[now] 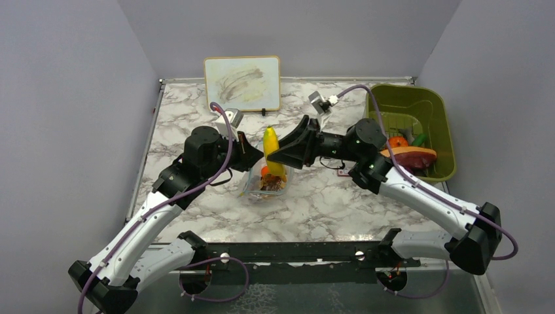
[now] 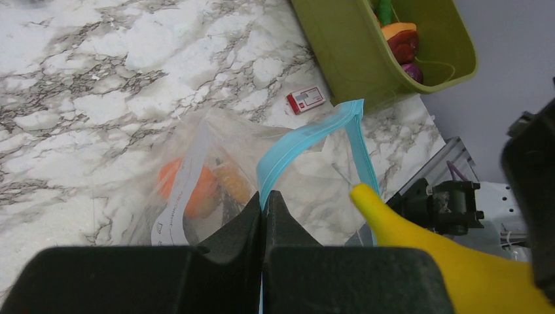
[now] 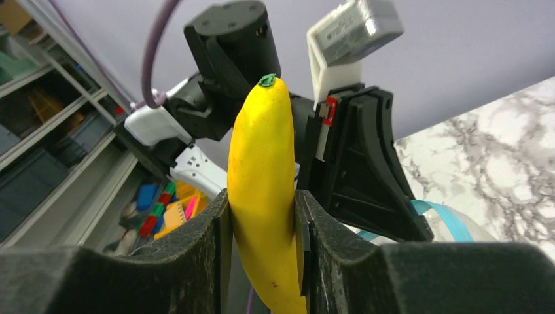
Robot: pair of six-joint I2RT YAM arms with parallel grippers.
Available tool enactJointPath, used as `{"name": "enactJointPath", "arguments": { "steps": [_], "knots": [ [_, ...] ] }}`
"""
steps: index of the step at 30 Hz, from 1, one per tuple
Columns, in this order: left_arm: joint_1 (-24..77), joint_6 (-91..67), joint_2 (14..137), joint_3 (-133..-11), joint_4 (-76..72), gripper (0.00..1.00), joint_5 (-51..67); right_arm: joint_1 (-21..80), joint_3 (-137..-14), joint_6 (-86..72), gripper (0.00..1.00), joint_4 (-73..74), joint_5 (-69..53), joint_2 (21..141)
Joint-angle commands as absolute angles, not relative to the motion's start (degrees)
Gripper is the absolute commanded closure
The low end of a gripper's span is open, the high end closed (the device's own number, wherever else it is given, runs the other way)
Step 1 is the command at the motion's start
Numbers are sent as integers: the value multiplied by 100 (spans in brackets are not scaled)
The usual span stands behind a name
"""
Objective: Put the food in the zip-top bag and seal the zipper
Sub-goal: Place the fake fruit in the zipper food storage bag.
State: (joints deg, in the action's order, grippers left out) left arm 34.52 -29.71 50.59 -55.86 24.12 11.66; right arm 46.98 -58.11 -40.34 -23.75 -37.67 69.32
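Yellow banana (image 3: 260, 150) clamped in right gripper (image 3: 262, 203); left gripper (image 2: 263, 204) pinches blue zipper (image 2: 298, 144).

We find bright, even lighting with only soft shadows on the table (image 1: 327, 203), a faint sheen on the banana (image 3: 262, 163), and blurred shelving (image 3: 52, 150) behind it.

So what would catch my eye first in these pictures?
The bright yellow banana, pinched in the right tool above the middle of the marble table. Right by it, the left tool is shut on the blue-edged mouth of a clear bag with orange toy pieces inside. An olive-green bin holding more toy food sits at the table's far right.
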Motion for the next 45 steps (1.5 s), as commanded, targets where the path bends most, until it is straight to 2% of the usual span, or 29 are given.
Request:
{"name": "enactJointPath", "arguments": {
  "steps": [1,7,24,38,45],
  "knots": [
    [3459,-3004,4895,-5775,2236,100,1530,4811,-5755,-3704,84,-2839,-4074,7175],
    [3455,-2956,4757,-5737,2226,100,1802,4819,-5280,-3162,83,-2821,-3886,7180],
    [3454,-2611,4524,-5669,2262,100,2139,4821,-5013,-959,80,-1088,-3817,6929],
    [3454,-2460,4587,-5752,2331,100,2117,4825,-5410,-34,78,278,-3688,7064],
    [3457,-2437,4597,-5793,2346,100,2095,4821,-5591,229,72,824,-3233,7149]
  ]
}}
